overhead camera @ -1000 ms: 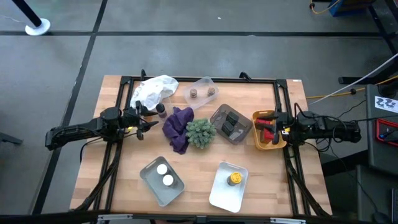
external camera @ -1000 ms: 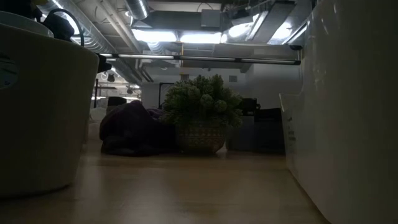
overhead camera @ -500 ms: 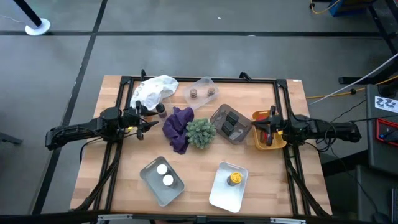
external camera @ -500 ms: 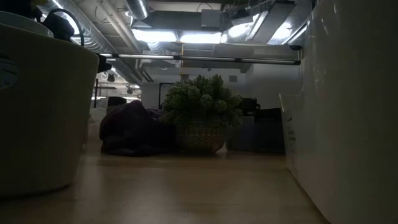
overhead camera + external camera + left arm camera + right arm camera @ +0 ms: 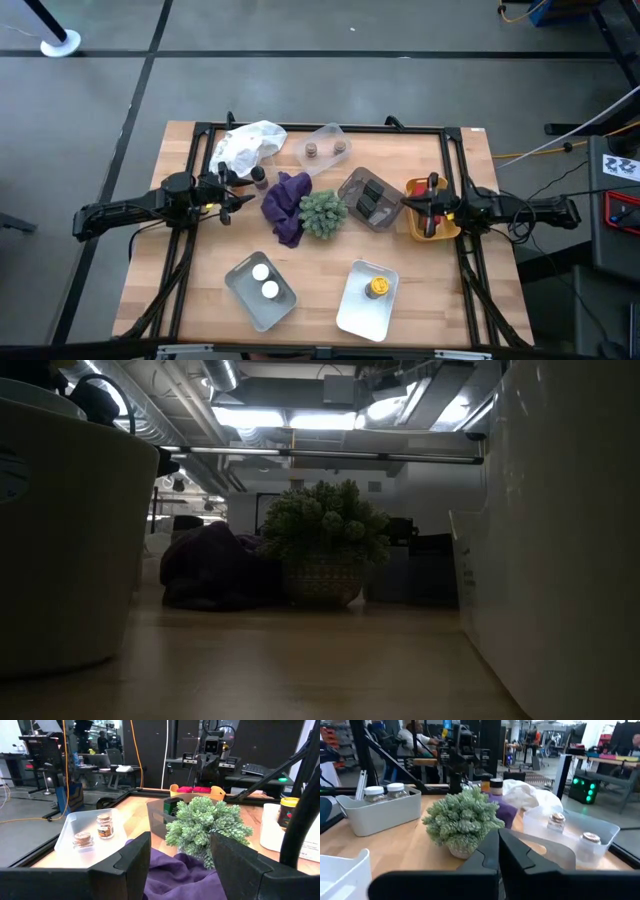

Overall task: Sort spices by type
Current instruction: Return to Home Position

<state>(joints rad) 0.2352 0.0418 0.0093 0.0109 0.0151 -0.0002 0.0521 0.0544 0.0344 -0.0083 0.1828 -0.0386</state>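
The spices stand sorted in bins. Two brown-capped jars sit in a clear bin (image 5: 325, 148). Dark green tins fill a dark grey bin (image 5: 370, 198), and red jars a yellow bin (image 5: 437, 220). Two white-capped jars (image 5: 265, 281) stand in a grey bin, and a yellow jar (image 5: 377, 288) in a white bin. A dark-capped jar (image 5: 259, 176) stands in another clear bin by a white bag. My right gripper (image 5: 408, 203) (image 5: 498, 845) is shut and empty at the yellow bin's left rim. My left gripper (image 5: 240, 197) (image 5: 180, 840) is open beside the purple cloth (image 5: 287, 205).
A spiky green plant (image 5: 322, 212) stands mid-table between both grippers, with the purple cloth bunched against its left side. A crumpled white bag (image 5: 250, 143) lies at the far left. Bare wood shows along the near edge between the grey bin (image 5: 240, 290) and the white bin (image 5: 360, 315).
My right gripper has moved toward the table's left, from above the yellow bin to its left rim, nearer the dark grey bin. The left arm and the things on the table have stayed where they were.
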